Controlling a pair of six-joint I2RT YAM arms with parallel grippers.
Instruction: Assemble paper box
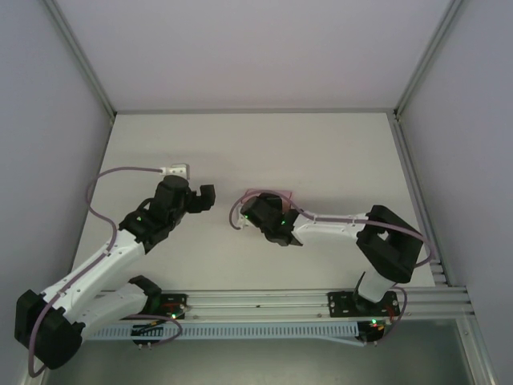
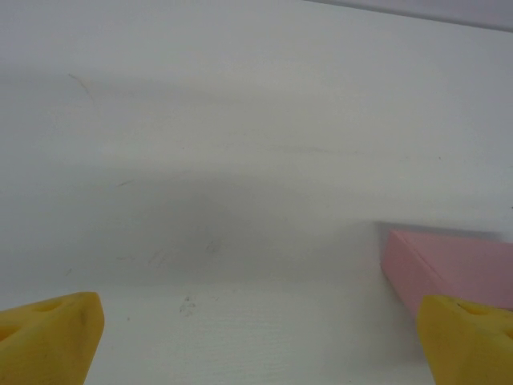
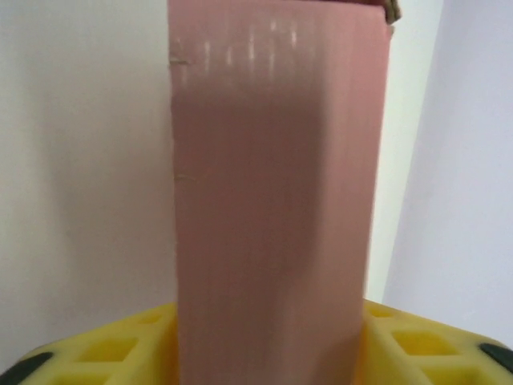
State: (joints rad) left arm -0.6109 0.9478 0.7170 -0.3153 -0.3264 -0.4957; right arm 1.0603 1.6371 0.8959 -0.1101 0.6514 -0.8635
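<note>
We saw the paper box (image 3: 272, 160) lying on the white table (image 1: 321, 152) near its middle, under the head of the right gripper (image 1: 271, 215), with a pink edge just showing past that gripper in the overhead view. From the right wrist, the box ran lengthwise away from the camera, and its near end sat between the two yellow fingers (image 3: 108, 353), which flanked it on both sides. We could not tell whether they clamped the card or only stood close beside it. The left gripper (image 1: 206, 196) hung a little to the left of the box and apart from it. Its yellow fingertips (image 2: 52, 337) were spread wide with only bare table between them. From the left wrist, the pink box (image 2: 453, 265) lay just beyond the right-hand fingertip.
</note>
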